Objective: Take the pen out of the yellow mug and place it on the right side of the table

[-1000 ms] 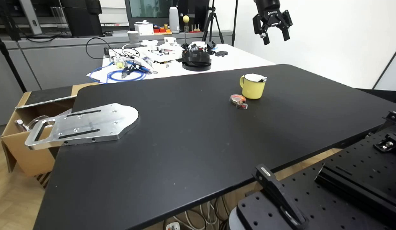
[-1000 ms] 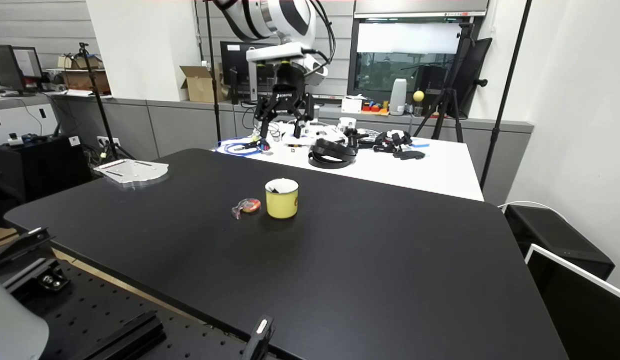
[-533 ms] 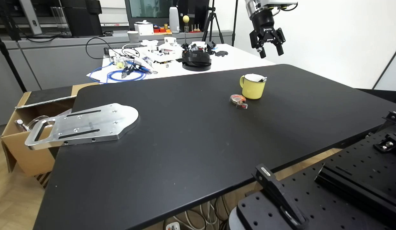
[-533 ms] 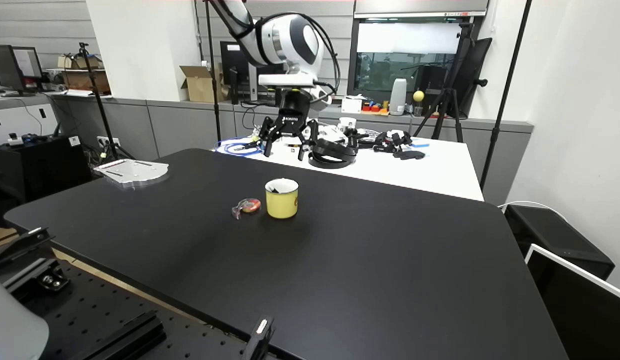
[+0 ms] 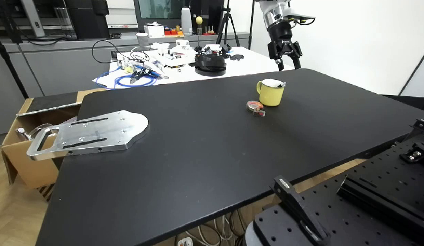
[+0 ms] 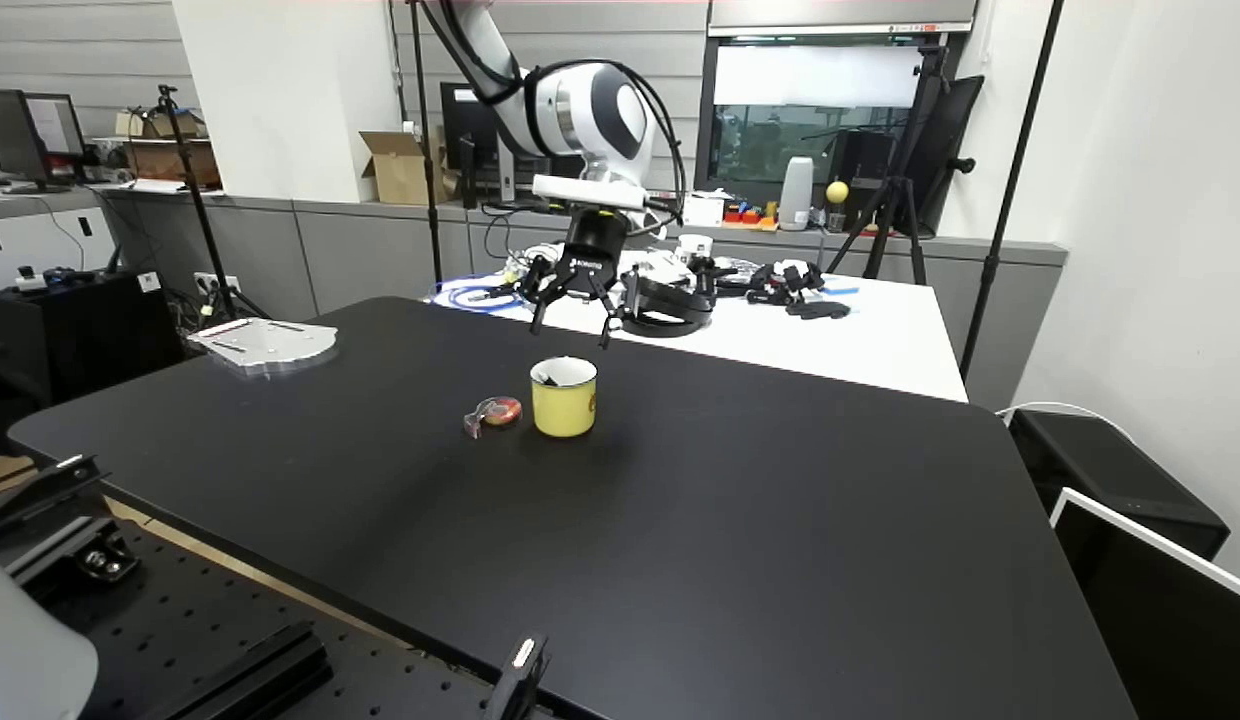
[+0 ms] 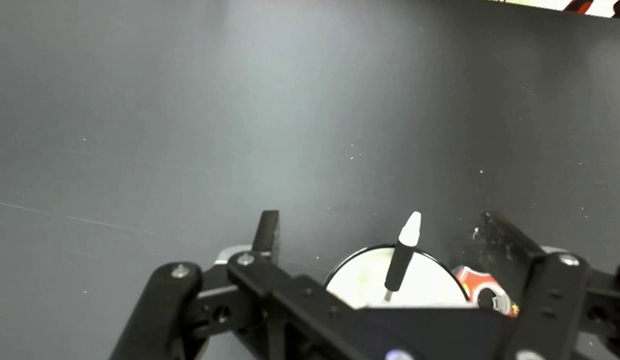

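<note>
The pale-yellow mug [image 5: 270, 95] stands upright on the black table [image 5: 198, 160]. It also shows in an exterior view [image 6: 564, 410], and its white inside shows in the wrist view [image 7: 430, 287], its lower part covered by the gripper body. The pen [image 7: 401, 262], dark with a white end, leans inside the mug, its white end over the rim. A small bit of the pen shows in both exterior views [image 5: 282, 84] [image 6: 547, 380]. My gripper [image 5: 289, 66] [image 6: 571, 333] is open and empty, above and apart from the mug. In the wrist view, the pen appears between the spread fingers [image 7: 380, 220].
A small red and clear tape dispenser [image 5: 255, 108] lies beside the mug. A silver metal plate with a handle [image 5: 95, 131] lies at the table edge. A white table [image 6: 830, 355] with cables and gear stands behind. Black perforated mounting plates [image 5: 376, 191] border the table.
My gripper has come down toward the mug and tilted slightly, staying open. The mug, the pen and the tape dispenser have not moved.
</note>
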### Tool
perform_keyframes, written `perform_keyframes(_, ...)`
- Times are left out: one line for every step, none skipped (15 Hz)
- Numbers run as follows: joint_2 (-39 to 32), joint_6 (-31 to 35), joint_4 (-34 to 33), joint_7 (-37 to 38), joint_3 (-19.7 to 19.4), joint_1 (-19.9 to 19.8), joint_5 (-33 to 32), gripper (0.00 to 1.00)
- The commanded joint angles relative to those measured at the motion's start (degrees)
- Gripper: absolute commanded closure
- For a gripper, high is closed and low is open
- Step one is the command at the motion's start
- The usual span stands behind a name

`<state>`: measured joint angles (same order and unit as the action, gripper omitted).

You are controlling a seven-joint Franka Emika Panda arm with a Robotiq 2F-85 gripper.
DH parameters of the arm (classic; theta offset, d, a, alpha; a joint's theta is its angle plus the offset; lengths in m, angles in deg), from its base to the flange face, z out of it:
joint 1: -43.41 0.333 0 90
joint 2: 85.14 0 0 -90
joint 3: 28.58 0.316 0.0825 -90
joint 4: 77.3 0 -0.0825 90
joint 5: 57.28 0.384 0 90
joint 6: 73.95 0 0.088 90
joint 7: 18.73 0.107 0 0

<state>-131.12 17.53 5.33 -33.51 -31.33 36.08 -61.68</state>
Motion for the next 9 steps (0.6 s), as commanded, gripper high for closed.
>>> perform_keyframes(-1.37,-1.94,-1.95,0.11,0.73,-1.10,1.19,0.00)
perform_keyframes(-1.46,-1.70,-1.72,0.93,0.50,-0.81,0.95,0.00)
perform_keyframes(-1.40,-0.93,-1.37,1.64,0.37,-0.56,0.81,0.00)
perform_keyframes(-1.49,-0.68,-1.34,3.55,0.05,-0.12,0.90,0.00)
perform_keyframes(-1.52,-0.30,-1.25,4.83,-0.11,0.20,0.88,0.00)
perform_keyframes(-1.54,-0.19,-1.17,5.65,-0.13,0.36,0.87,0.00)
perform_keyframes(-1.59,-0.10,-1.10,6.55,-0.15,0.55,0.90,0.00)
perform_keyframes(-1.66,0.05,-1.00,7.19,-0.12,0.69,0.92,0.00)
perform_keyframes(-1.74,0.10,-0.91,7.77,-0.14,0.90,0.82,0.00)
